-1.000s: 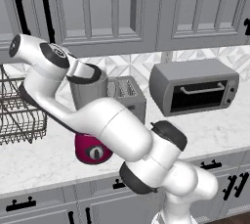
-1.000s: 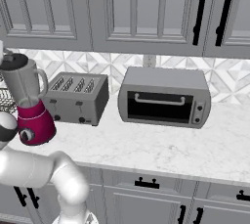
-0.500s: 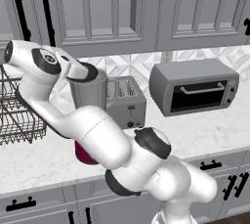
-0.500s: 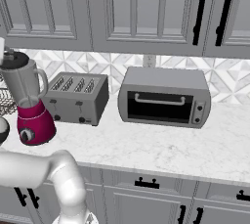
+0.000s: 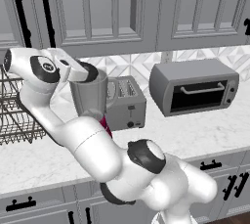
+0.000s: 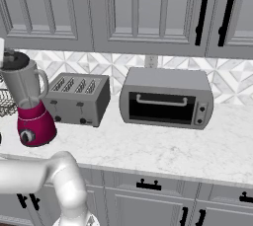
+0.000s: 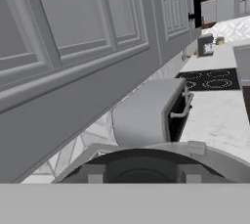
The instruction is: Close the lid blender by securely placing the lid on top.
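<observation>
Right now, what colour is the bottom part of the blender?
Crimson, with a dark dial; the blender base shows best in the right base view.

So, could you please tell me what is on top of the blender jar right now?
A black lid sits on the mouth of the blender jar. The robot's hand covers its left edge, so full seating cannot be confirmed.

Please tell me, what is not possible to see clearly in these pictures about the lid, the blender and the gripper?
- Gripper: in the left base view the white hand covers the fingers, so open or shut cannot be told.
- Lid: in the right base view it is small and near the edge; whether it sits fully in the jar is unclear.
- Blender: in the left base view the arm hides its crimson base.
</observation>
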Motion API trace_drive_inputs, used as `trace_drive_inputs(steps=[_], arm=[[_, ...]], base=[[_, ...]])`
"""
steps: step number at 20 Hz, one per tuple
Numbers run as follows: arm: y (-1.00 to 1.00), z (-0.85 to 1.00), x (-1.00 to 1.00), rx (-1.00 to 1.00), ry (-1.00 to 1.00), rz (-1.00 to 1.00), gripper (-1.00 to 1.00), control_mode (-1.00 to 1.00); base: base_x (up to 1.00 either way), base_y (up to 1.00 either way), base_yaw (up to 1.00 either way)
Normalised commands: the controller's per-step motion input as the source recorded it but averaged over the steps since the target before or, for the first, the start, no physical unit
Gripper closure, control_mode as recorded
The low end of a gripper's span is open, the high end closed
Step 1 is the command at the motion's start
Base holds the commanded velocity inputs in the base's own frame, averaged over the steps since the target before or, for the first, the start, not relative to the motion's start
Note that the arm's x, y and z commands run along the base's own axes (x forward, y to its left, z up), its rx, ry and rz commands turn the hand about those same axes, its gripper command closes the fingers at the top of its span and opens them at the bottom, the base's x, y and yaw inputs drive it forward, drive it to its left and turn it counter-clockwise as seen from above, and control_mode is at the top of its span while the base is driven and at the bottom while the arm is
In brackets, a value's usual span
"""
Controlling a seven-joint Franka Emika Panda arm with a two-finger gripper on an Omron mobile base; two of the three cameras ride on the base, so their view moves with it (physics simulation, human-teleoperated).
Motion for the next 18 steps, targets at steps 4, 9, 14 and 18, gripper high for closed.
trace_drive_inputs(steps=[4, 9, 14, 18], arm=[[-0.24, -0.08, 0.04, 0.00, -0.06, 0.08, 1.00, -1.00], [-0.31, -0.05, 0.02, 0.00, -0.05, 0.10, 1.00, -1.00], [-0.37, 0.00, -0.02, 0.00, -0.03, 0.12, 1.00, -1.00], [-0.31, 0.00, -0.10, -0.02, -0.01, 0.10, 1.00, -1.00]], base=[[0.00, 0.00, 0.00], [0.00, 0.00, 0.00], [0.00, 0.00, 0.00], [0.00, 0.00, 0.00]])
